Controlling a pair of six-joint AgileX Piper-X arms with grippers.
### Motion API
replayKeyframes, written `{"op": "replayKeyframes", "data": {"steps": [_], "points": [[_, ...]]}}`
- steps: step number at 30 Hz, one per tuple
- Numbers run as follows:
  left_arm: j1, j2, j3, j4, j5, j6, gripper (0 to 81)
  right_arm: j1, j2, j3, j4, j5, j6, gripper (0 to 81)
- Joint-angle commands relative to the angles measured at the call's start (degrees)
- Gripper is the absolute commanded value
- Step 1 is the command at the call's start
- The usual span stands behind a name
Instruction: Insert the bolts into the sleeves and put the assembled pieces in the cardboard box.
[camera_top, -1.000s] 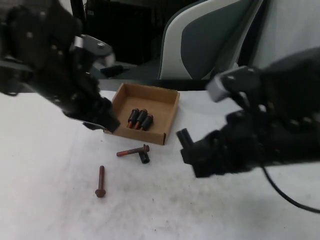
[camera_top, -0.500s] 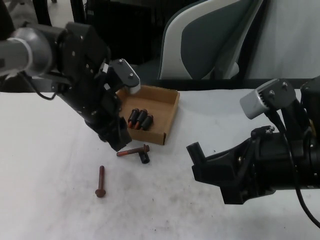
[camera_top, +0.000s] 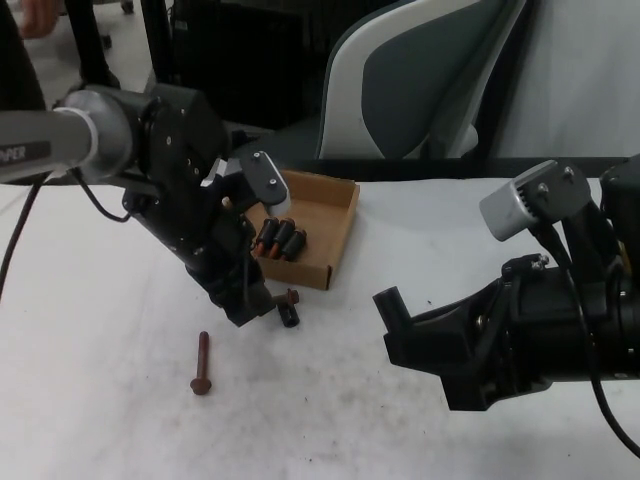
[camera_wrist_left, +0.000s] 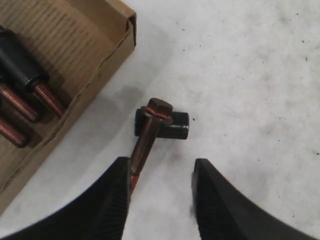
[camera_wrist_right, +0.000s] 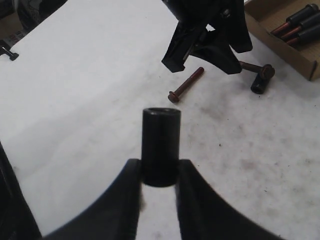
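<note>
My left jaws stand released above the worktop. One finger covers the far end of a copper-coloured bolt, so I cannot tell whether it touches the bolt. The bolt's hex head rests on a short black sleeve lying just beside the cardboard box. The left wrist view cuts the box off at its edge. Three assembled pieces lie inside the box. My right jaws are clenched on a second sleeve, black and held upright. Another bolt lies apart on the worktop.
</note>
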Motion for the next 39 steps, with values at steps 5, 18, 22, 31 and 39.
{"op": "replayKeyframes", "data": {"steps": [5,18,22,31,39], "points": [[-0.19,1.83,-0.68,-1.27,0.85,1.49,38.4,-0.30,-0.66,0.00,-0.77,-0.77,0.03,0.2],[-0.19,3.19,-0.68,-7.03,0.85,1.49,33.4,-0.30,-0.66,0.00,-0.77,-0.77,0.03,0.2],[-0.19,3.19,-0.68,-6.94,-0.05,1.11,33.4,-0.30,-0.66,0.00,-0.77,-0.77,0.03,0.2],[-0.19,3.19,-0.68,-5.82,-0.05,0.77,33.4,-0.30,-0.66,-0.03,-0.77,-0.77,-0.08,0.2],[-0.77,4.96,-0.68,-5.84,-0.21,-0.92,33.4,-0.30,-0.66,-0.03,-0.77,-0.77,-0.08,0.2]]}}
